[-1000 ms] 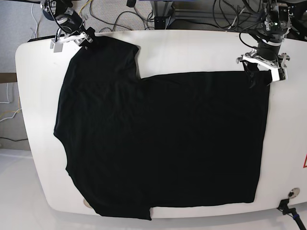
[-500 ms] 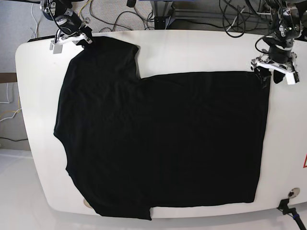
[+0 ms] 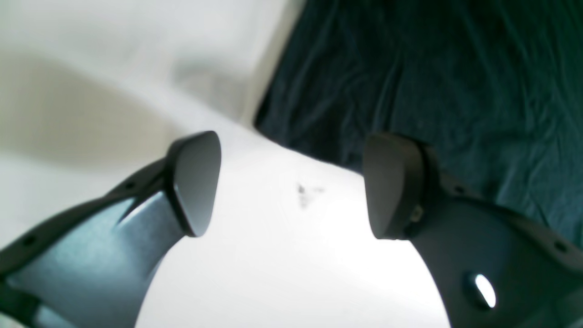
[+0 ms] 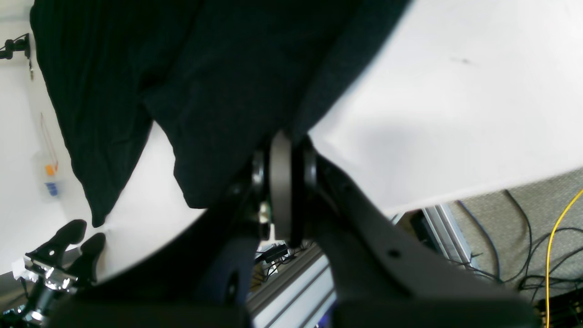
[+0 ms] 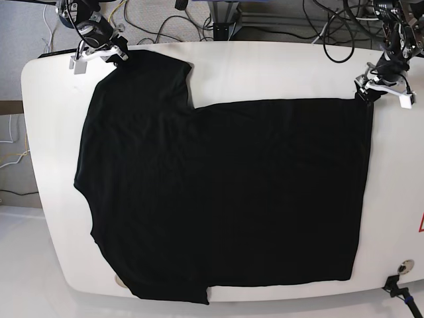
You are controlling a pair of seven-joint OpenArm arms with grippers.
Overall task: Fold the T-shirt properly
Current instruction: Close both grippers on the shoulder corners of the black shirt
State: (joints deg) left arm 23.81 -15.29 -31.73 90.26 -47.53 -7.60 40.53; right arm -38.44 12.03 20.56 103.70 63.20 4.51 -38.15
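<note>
At the far edge of the white surface [image 5: 265, 66] the black T-shirt [image 5: 218, 192] lies flat, its sleeve pinched in the closed right hand [image 4: 284, 182], while the partly open, empty left hand [image 3: 291, 187] should grip the far hem corner squarely before folding.

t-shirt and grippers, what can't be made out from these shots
- T-shirt underside: face down on the table in the base view; no print visible.
- Right gripper grip: shut on the T-shirt in the right wrist view; the held cloth is hidden between the fingers.
- Left gripper: open over bare table in the left wrist view; blur hides its height.
</note>
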